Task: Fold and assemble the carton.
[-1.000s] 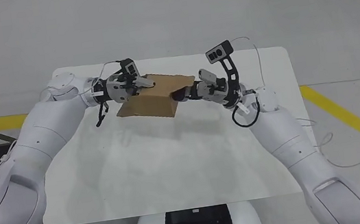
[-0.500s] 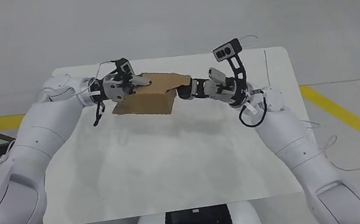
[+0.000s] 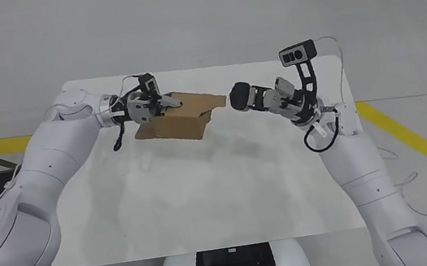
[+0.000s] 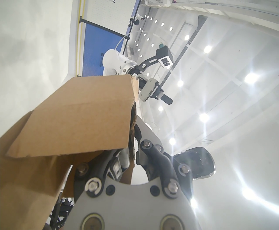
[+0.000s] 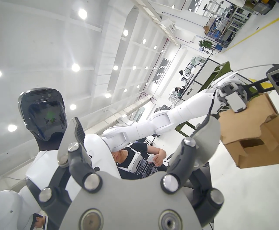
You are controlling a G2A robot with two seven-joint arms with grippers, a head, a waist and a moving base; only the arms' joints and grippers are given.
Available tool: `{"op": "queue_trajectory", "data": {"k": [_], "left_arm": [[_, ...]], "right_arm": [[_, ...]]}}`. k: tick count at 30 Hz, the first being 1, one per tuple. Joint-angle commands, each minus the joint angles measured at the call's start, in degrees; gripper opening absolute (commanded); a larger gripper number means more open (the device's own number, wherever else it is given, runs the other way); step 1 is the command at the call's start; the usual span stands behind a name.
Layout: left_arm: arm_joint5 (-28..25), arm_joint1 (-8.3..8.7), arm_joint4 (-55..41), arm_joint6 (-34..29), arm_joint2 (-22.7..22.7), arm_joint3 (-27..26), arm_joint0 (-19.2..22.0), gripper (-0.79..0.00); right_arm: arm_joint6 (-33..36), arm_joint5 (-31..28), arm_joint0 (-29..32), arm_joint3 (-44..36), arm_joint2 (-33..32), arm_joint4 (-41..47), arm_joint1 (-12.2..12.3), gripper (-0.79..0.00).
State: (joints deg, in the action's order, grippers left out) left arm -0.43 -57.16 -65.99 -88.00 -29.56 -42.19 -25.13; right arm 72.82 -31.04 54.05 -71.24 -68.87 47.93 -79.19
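Brown cardboard carton (image 3: 180, 118) is over the far left part of the white tabletop (image 3: 208, 208). It is partly folded and tilted, with loose flaps. Can't tell if its lower edge touches the tabletop or hangs just above it.

The left tool (image 3: 165, 104) is at the carton's left end, clamped onto a cardboard panel. In the left wrist view the panel's raw edge is pinched between its fingers (image 4: 146, 132), and a larger flap is bent over above them.

The right tool (image 3: 239, 96) is just off the carton's right end, apart from it with bare tabletop between them. In the right wrist view its fingers (image 5: 72, 137) are spread wide with nothing between them.

From that view the carton (image 5: 250, 130) shows its open end, a dark rectangular opening below notched, uneven flaps. The left tool grips it on the upper side. In the left wrist view the right tool (image 4: 162, 97) sits past the carton's far corner, clear of the cardboard.
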Motion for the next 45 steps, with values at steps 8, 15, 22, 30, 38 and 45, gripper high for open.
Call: {"op": "queue_trajectory", "data": {"k": [8, 15, 22, 30, 38, 45], "left_arm": [[0.1, -0.53, -1.3, 0.0, -1.3, -0.5, -0.2, -0.785], [1.3, -0.06, -1.9, 0.0, -2.0, -2.0, -0.6, -0.785], [1.8, 0.61, -2.6, 0.0, -2.6, -3.4, -1.0, -0.785], [2.1, 1.21, -2.8, 0.0, -2.9, -3.7, -1.5, -0.785], [2.7, 1.49, -3.0, 0.0, -2.7, -5.2, -1.6, -0.785], [2.7, 1.79, -2.8, 0.0, -2.2, -6.1, -1.6, -0.785]], "right_arm": [[-2.6, 2.8, -2.4, 4.3, 3.9, -4.7, -0.6, 0.000], [-5.0, 2.4, -2.7, 4.9, 4.9, -8.2, -0.7, 0.000], [-6.8, 2.4, -3.1, 5.1, 5.9, -9.8, -0.8, 0.000], [-6.3, 2.4, -3.2, 4.9, 6.6, -9.1, -1.0, 0.000], [-5.8, 3.3, -3.7, 5.2, 8.1, -8.4, -1.3, 0.000], [-5.4, 2.6, -5.0, 6.2, 9.2, -7.0, -1.8, 0.000]]}}
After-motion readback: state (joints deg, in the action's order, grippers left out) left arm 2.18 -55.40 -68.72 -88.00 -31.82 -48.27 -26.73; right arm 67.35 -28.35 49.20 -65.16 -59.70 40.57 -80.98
